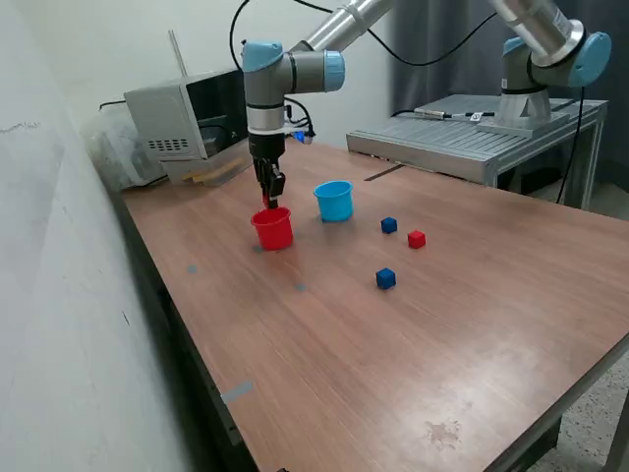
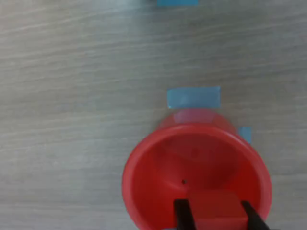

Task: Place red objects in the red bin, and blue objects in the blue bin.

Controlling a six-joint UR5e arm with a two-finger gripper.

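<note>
Gripper (image 1: 272,202) hanging straight down over the red cup (image 1: 272,229), left of centre in the exterior view, fingertips just above the rim. Clamped between the two dark fingers (image 2: 182,216): a red cube (image 2: 215,211), seen in the wrist view held over the cup's open mouth (image 2: 192,167), near the rim's edge rather than the middle. In the exterior view only a sliver of red visible at the fingertips.

Red cup upright on the wooden table (image 1: 442,334), nothing visible inside it. Blue cup (image 1: 334,201) upright just to its right and slightly higher in the frame, close but not touching.

Further right, three cubes loose on the table: a blue cube (image 1: 389,226) and a second red cube (image 1: 417,239) near each other, with a small gap between; another blue cube (image 1: 385,279) lower in the frame, apart from both.

In the wrist view, a strip of blue tape (image 2: 194,97) on the table just beyond the red cup, a smaller piece (image 2: 245,133) beside the cup's wall, and another strip (image 2: 177,2) cut off at the top edge.

Upper left of the exterior view: a grey box (image 1: 187,123) at the table's far end. Upper right: a second arm's base (image 1: 531,88) on a metal platform.
</note>
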